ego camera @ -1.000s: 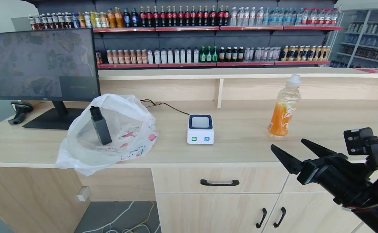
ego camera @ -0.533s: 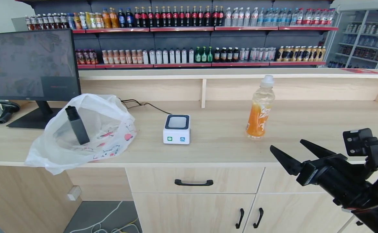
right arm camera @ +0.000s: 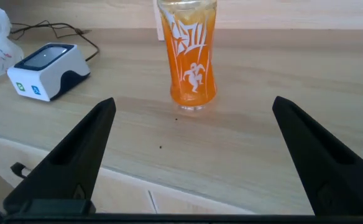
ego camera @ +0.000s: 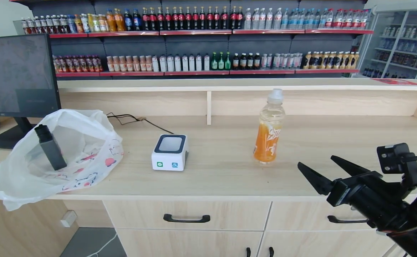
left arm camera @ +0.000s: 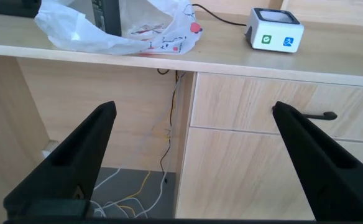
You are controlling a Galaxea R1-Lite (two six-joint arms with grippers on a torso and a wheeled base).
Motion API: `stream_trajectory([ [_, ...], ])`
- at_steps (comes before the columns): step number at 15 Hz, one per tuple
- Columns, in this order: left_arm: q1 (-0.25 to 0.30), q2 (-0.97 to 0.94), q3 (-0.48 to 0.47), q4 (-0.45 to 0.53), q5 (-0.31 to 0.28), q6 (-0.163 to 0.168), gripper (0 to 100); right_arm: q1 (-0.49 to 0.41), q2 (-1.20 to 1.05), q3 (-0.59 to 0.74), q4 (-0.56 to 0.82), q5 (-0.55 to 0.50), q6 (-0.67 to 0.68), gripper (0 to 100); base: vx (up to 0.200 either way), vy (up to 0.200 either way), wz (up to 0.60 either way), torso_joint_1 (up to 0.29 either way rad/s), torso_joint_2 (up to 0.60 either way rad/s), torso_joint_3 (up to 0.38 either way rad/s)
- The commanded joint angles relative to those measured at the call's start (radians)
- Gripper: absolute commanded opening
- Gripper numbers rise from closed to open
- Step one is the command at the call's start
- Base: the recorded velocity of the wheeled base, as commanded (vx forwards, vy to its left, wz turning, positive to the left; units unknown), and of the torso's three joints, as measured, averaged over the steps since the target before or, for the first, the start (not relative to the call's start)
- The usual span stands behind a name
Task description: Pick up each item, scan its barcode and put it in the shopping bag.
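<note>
While the bottle (ego camera: pixel 269 128) stands just right of centre in the head view, its orange label shows white script and a small white running figure, facing the robot; the script is too stylised to read. Its long axis is vertical, white cap up, base on the counter (ego camera: pixel 229 178). The lower half is orange and the upper half is clear.

Left of centre sits the scanner (ego camera: pixel 169 152), a white box with a dark window on top and two square icons on its front, one green and one blue.

At lower right, the right gripper (ego camera: pixel 316 160) hangs just in front of the counter edge, jaws spread wide and gripping nothing. It is pointed toward the bottle and well apart from it. The left gripper (left arm camera: pixel 194 107) is likewise spread wide and empty, in front of the counter, above the height of its top.

At the left edge lies the bag (ego camera: pixel 87 142), white plastic with red and black prints, mouth gaping. A grey item (ego camera: pixel 50 147) with a black top stands tilted inside it. A monitor (ego camera: pixel 15 75) fills the upper left, and shelves (ego camera: pixel 194 32) of drinks run across the top.
</note>
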Motion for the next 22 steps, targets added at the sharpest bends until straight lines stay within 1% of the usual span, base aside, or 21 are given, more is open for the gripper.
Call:
stream_trajectory([
  [1,0.000,0.000,0.000,0.000,0.001,0.000,100,0.000,0.005,0.009,0.000,0.000,-0.001,100,0.000,0.000,0.00,0.000,0.00,0.000],
  [5,0.000,0.000,0.000,0.000,-0.001,0.000,100,0.006,0.032,-0.014,0.000,0.000,0.000,100,0.000,0.000,0.00,0.000,0.00,0.000],
  [7,0.000,0.000,0.000,0.000,0.001,0.000,100,0.006,0.066,-0.071,0.000,0.000,0.000,100,0.000,0.000,0.00,0.000,0.00,0.000],
  [9,0.000,0.000,0.000,0.000,-0.001,0.000,100,0.009,0.082,-0.087,0.000,0.000,0.000,100,0.000,0.000,0.00,0.000,0.00,0.000],
  [10,0.000,0.000,0.000,0.000,-0.001,0.000,100,0.024,0.114,-0.129,0.000,0.000,-0.003,100,0.000,0.000,0.00,0.000,0.00,0.000],
  [11,0.000,0.000,0.000,0.000,-0.001,0.000,100,0.021,0.135,-0.160,0.000,0.000,-0.004,100,0.000,0.000,0.00,0.000,0.00,0.000],
  [13,0.000,0.000,0.000,0.000,-0.001,0.000,100,0.018,0.169,-0.200,0.000,-0.001,-0.044,100,0.000,0.000,0.00,0.000,0.00,0.000],
  [16,0.000,0.000,0.000,0.000,-0.001,0.002,100,0.024,0.229,-0.260,0.000,-0.008,-0.056,100,0.000,0.000,0.00,0.000,0.00,0.000],
  [18,0.000,0.000,0.000,0.000,-0.001,0.002,100,0.024,0.289,-0.335,0.000,-0.046,-0.055,100,0.000,0.000,0.00,0.000,0.00,0.000],
  [22,0.000,0.000,0.000,0.000,-0.001,0.002,100,0.032,0.336,-0.384,0.000,-0.061,-0.046,100,0.000,0.000,0.00,0.000,0.00,0.000],
])
